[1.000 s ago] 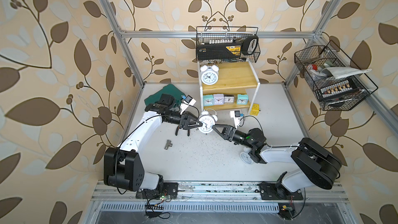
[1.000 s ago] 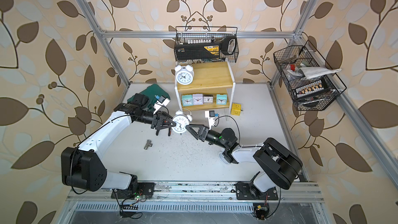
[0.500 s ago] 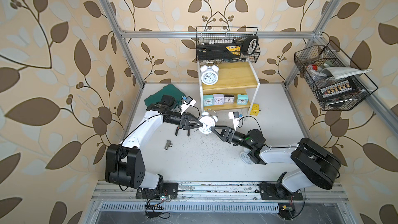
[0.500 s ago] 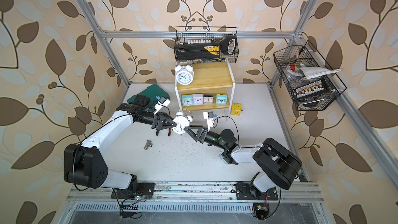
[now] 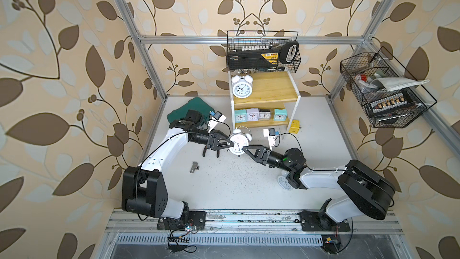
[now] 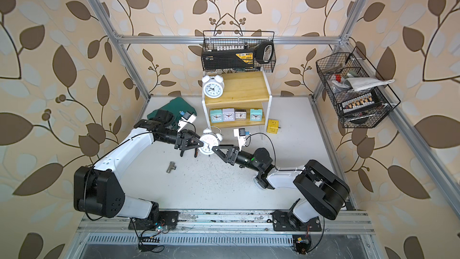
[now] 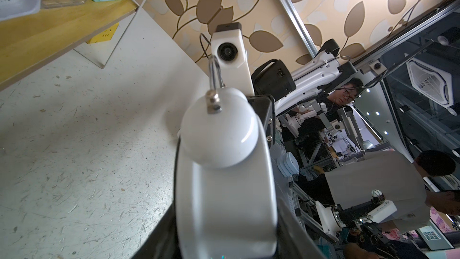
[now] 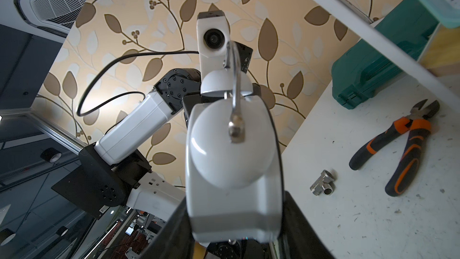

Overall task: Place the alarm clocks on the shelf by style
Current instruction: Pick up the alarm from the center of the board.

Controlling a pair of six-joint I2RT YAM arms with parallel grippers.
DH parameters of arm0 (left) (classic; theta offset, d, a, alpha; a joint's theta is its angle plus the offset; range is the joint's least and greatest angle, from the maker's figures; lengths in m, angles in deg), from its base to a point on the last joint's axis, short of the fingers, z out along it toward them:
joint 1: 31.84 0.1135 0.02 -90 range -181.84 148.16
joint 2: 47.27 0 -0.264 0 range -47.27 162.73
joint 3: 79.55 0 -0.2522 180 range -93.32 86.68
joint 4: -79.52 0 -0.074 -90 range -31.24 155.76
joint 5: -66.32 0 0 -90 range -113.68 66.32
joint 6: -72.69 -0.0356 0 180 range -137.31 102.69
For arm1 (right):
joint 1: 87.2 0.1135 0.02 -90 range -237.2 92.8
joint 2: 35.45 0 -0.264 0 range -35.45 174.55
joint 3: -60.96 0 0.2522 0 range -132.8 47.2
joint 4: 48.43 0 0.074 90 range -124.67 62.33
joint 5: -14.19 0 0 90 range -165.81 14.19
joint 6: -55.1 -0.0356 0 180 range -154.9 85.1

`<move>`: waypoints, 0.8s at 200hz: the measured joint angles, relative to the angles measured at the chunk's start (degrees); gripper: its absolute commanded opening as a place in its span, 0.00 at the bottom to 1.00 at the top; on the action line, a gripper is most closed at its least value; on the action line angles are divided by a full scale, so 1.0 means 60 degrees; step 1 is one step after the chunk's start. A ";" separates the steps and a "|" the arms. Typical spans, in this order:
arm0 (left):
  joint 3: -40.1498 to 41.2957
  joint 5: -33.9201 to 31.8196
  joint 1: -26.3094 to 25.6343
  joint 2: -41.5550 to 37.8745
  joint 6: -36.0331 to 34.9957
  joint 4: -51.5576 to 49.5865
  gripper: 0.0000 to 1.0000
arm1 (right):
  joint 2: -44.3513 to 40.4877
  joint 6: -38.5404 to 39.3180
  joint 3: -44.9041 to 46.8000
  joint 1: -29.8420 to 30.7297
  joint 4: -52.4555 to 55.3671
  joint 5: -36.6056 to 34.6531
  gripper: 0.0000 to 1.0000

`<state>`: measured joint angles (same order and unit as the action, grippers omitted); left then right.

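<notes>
We see the left gripper (image 5: 227, 143) and the right gripper (image 5: 245, 148) both squeezing one round white clock (image 5: 238, 142), one from each side. The clock is just in front of the shelf (image 5: 273, 88), which stands at the far edge of the desk (image 5: 224, 185).

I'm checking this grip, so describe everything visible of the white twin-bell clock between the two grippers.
The twin-bell clock is round with a glossy white shell, two dome bells, a thin metal handle arching over them, and a white dial with dark numerals. It is tipped back, dial facing up, just in front of the shelf. The left gripper and right gripper clamp it from opposite sides.
</notes>
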<state>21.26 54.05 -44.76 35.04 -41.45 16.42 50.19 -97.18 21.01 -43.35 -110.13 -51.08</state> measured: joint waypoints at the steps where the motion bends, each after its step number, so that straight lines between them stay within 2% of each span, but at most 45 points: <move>1: 0.0000 0.0004 0.0000 0.0000 -0.0011 -0.0007 0.49 | -0.0015 0.0004 0.0000 0.0000 0.0022 0.0004 0.40; 17: 0.0000 0.0022 -0.0004 0.0000 -0.0182 -0.0051 0.64 | -0.0244 0.0197 -0.0044 -0.0076 0.0382 0.0175 0.36; 39: 0.0000 0.0073 0.0000 -0.0004 -0.0295 -0.0171 0.71 | -0.0714 0.0594 -0.0124 -0.0321 0.1213 0.0612 0.33; 68: -0.0004 0.0029 0.0040 -0.0011 -0.0627 -0.0546 0.73 | -0.1497 0.1501 -0.0550 -0.0962 0.2991 0.1362 0.32; 97: -0.0004 -0.0302 0.0084 -0.0197 -0.1038 -0.0863 0.74 | -0.2459 0.3136 -0.1494 -0.1636 0.5701 0.2171 0.32; 125: -0.0004 -0.0688 0.0164 -0.0605 -0.1362 -0.1089 0.74 | -0.3031 0.4921 -0.2885 -0.2324 0.8528 0.2943 0.32; 160: -0.0004 -0.0947 0.0164 -0.0758 -0.1639 -0.1293 0.74 | -0.2980 0.6972 -0.5023 -0.3115 1.1788 0.3789 0.32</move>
<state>21.23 48.37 -43.78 30.49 -51.28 8.66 32.32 -55.34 -9.13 -62.04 -39.40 -28.35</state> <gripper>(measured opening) 0.740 0.445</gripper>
